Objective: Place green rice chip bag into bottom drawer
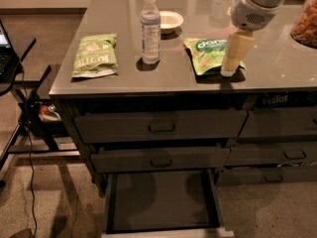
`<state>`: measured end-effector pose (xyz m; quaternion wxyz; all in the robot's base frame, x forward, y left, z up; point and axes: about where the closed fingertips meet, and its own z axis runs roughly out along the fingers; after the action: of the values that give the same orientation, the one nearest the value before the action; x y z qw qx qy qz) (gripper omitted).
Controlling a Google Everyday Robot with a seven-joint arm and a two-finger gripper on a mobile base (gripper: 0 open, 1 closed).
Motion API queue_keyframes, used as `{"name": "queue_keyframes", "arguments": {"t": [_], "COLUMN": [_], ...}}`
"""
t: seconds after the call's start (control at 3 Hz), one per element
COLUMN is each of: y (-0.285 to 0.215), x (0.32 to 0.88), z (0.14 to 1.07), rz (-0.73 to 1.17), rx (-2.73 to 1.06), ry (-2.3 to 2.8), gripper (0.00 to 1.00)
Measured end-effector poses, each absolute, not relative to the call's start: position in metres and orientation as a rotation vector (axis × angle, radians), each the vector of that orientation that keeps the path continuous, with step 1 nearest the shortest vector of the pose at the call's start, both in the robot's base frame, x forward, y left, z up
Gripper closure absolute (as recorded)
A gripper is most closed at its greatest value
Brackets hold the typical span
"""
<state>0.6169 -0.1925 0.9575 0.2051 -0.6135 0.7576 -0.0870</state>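
Olive bag [95, 56]: lies flat at the left of the bench [277, 71], close to the near edge. This is the wrong bag, so leave it alone.
Bottle [150, 29]: stands upright between the two bags and apart from both. It looks easy to topple, so keep the arm to its right.
Drawer [161, 200]: the bottom one, pulled open below the bench, with nothing seen inside. The two drawers above it are shut.
Green bag [208, 56]: lies flat on the bench, right of centre and close to the near edge. Its right side is under the hand.
Hand [229, 68]: over the right near corner of the green bag, though how far its tip is from the foil is unclear. Contact is unclear too, and I cannot tell whether it is spread or pressed together.
Step (my reading): closing in for the grasp; the bag has not been lifted.
Doing it well: come straight down on the crinkled edge, where a fold gives something to pinch. Do not shove sideways, as the foil likely slides on the glossy top. Lift the bag clear of the bench lip before lowering it toward the drawer.
Risk: the bag skids off the near edge, or a thin pinch slips out on the lift.
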Motion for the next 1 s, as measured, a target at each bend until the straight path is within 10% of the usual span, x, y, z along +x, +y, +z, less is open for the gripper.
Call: {"name": "queue_keyframes", "arguments": {"t": [1.0], "y": [-0.208], "x": [0.666], "z": [0.932], "rz": [-0.243], "rx": [-1.657], "ry": [2.155], "gripper": [0.0]}}
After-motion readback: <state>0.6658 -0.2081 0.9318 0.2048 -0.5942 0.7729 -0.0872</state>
